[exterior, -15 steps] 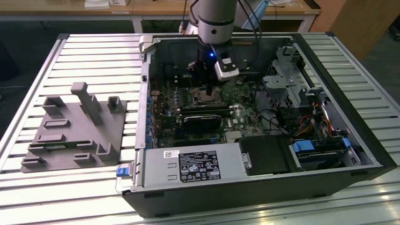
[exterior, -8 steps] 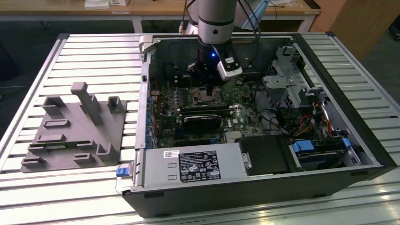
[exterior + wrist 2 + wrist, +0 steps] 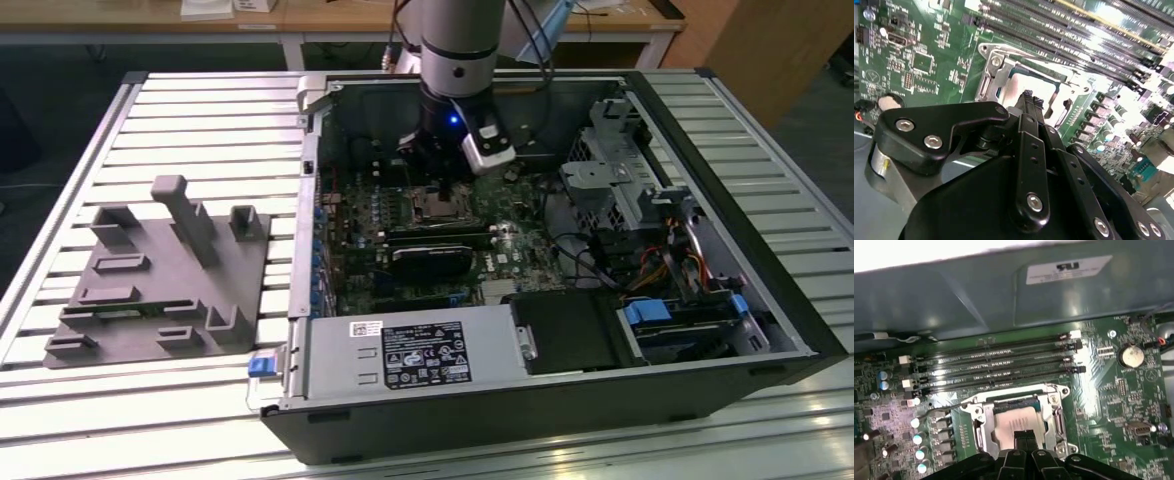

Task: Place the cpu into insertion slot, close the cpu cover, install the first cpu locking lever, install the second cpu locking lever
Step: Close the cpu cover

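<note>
Spreading across the exterior view, a ribbed aluminium desk (image 3: 200, 110) carries a boxy black computer case (image 3: 787, 300), open-topped, at centre right, and a blocky matte grey fixture (image 3: 160, 270) at the exterior view's left. A smooth silver arm (image 3: 461, 40) reaches into the case at upper centre, over the glossy green motherboard (image 3: 1114, 390). In the first wrist view the black, bolted end effector (image 3: 1024, 436) is clenched on nothing, its slim tips together just above the cpu (image 3: 1015, 417). That flat, pale metal square sits in the insertion slot (image 3: 1019, 401), framed by the silvery cpu cover (image 3: 981, 422), beside long dark memory slots (image 3: 994, 365).
</note>
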`<state>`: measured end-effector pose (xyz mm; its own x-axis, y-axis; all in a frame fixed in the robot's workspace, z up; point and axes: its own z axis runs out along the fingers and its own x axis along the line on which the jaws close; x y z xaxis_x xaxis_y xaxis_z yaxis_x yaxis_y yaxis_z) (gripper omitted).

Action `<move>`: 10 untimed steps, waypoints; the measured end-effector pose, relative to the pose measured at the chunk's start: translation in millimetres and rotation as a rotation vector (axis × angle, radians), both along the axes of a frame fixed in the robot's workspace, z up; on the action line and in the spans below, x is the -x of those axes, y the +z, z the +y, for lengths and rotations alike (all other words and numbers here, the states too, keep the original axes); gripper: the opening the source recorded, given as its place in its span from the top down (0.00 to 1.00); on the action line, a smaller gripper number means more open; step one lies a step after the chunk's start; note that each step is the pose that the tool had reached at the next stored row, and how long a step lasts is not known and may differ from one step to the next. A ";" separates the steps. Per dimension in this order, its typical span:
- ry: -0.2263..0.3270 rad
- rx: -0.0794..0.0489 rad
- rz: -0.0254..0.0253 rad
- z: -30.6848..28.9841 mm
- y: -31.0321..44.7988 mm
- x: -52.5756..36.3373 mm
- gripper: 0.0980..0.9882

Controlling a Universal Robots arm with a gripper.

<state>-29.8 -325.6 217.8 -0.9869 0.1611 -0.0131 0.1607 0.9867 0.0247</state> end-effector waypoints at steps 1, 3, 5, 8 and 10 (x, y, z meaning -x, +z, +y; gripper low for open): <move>0.002 -0.003 0.0000 0.0 -0.6 0.7 0.99; 0.006 -0.009 0.0000 0.0 -2.0 2.7 0.99; 0.011 -0.013 0.0000 -0.1 -3.3 4.8 0.99; 0.019 -0.017 0.0001 -0.2 -5.2 9.3 0.99; 0.025 -0.019 0.0000 -0.2 -6.3 13.2 0.99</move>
<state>-42.9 -325.8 211.5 -0.9906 0.1366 -0.0103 0.1360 0.9897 0.0435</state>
